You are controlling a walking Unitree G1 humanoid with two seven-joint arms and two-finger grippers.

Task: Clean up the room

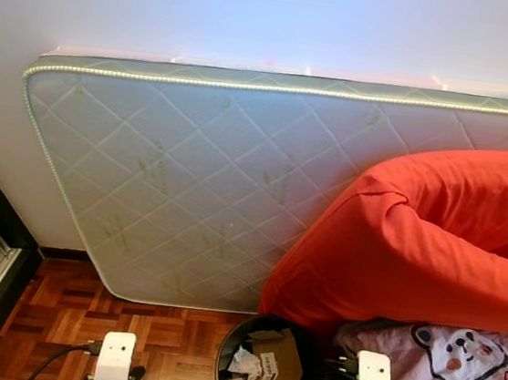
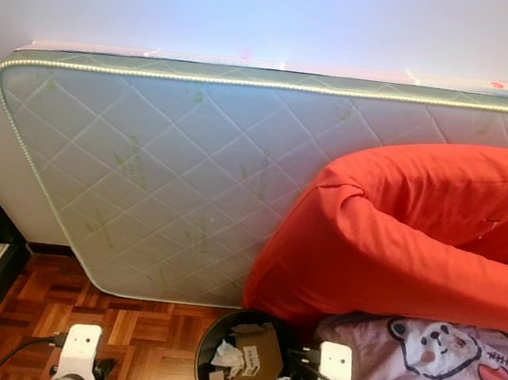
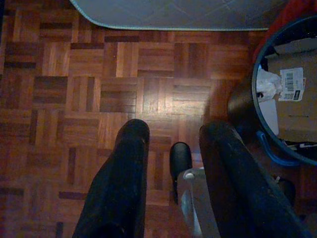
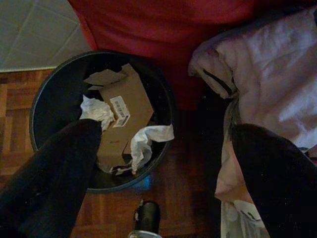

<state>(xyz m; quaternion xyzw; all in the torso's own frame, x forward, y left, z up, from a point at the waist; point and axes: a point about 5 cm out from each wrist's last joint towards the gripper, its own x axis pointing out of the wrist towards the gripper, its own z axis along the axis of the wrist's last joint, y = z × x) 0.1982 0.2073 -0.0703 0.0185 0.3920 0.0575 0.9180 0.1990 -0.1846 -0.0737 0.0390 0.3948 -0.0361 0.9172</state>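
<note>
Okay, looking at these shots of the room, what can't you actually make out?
- Bin bottom: right wrist view, covered by cardboard box and crumpled paper.
- Box label text: too small.
- Orange cushion and pink bedding: cut by the frame edge.
- Mattress lower right: behind the cushion.

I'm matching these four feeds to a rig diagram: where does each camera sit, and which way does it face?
Eye views: head stereo pair, facing forward and down at a quilted white mattress against the wall; both wrists at the bottom edge.
Left wrist view: looks down past the open left gripper at parquet floor.
Right wrist view: looks down past the open right gripper.
Shared: round black trash bin holding cardboard.
</note>
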